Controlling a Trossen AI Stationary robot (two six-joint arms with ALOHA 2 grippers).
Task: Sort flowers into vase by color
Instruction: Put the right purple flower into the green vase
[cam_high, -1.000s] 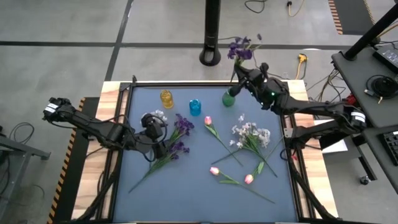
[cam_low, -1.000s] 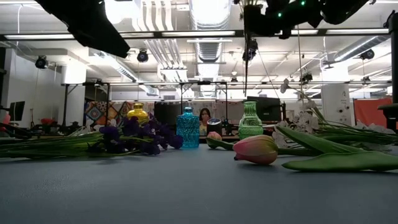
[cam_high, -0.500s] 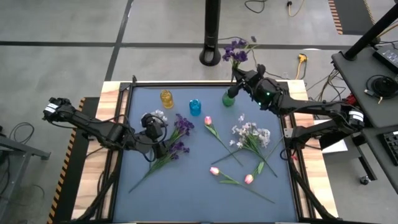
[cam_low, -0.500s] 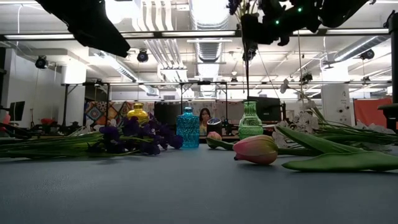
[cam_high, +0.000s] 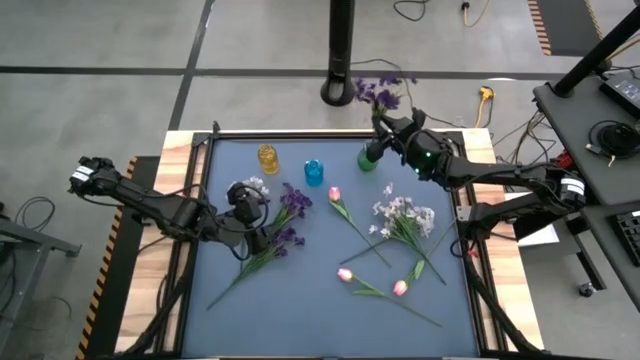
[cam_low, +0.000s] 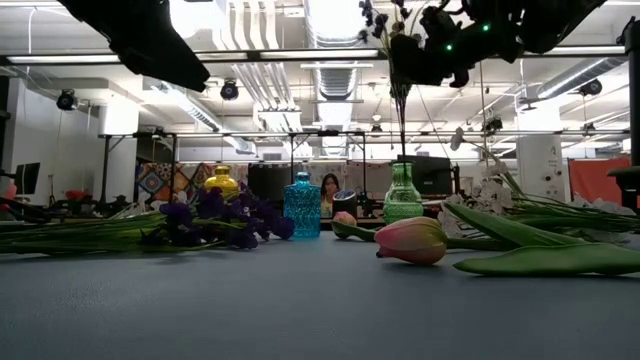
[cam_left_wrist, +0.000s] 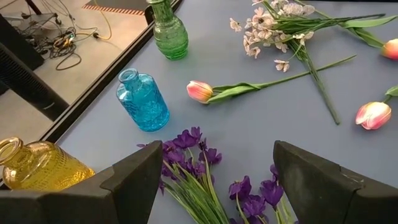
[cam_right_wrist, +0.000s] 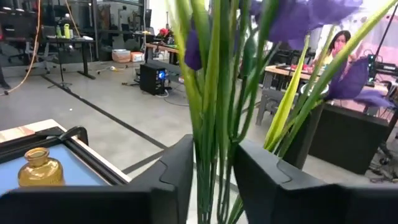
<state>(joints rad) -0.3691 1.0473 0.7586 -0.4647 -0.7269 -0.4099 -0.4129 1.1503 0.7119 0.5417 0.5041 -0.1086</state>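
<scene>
Right end effector (cam_right_wrist: 211, 186) flanks a purple flower's (cam_high: 378, 93) green stems, seemingly loosely.

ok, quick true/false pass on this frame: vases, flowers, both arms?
1. The purple stem stands in the green vase. True.
2. The right gripper is at that stem, above the vase. True.
3. The blue vase holds a tulip. False: it is empty.
4. The left gripper holds a flower. False: its fingers are open over the purple bunch lying on the mat.
5. Three pink tulips lie on the mat. True.
6. The yellow vase lies tipped over. False: it stands upright.
</scene>
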